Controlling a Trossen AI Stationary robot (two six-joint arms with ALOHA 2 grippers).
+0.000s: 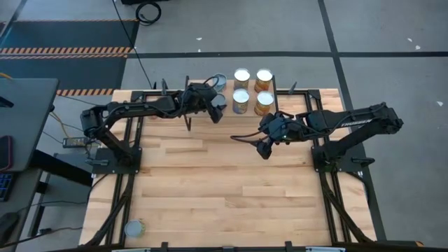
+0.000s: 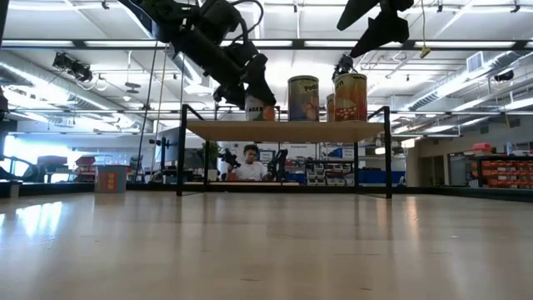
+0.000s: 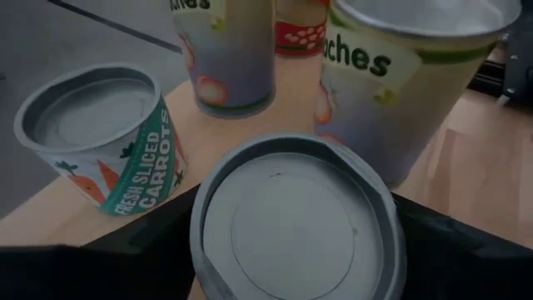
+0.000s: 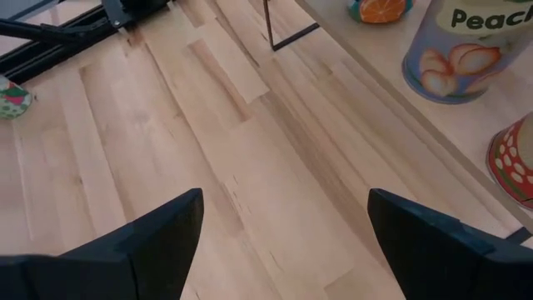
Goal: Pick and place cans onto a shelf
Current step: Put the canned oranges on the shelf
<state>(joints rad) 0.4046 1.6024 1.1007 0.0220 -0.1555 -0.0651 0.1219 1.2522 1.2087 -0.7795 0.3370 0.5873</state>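
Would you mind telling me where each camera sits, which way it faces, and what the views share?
High view: overhead, straight down on table, both arms, shelf.
Low view: tabletop height, level toward shelf; arms enter from above.
Left wrist view: over left gripper, shut on a can beside the carrots can.
Right wrist view: past open right gripper onto table, shelf edge.
Shared: peach can appears in the left wrist view too.

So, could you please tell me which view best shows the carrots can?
The left wrist view: the carrots can shows label and lid close up. High view shows only its top; the low view hides it behind the left claw.
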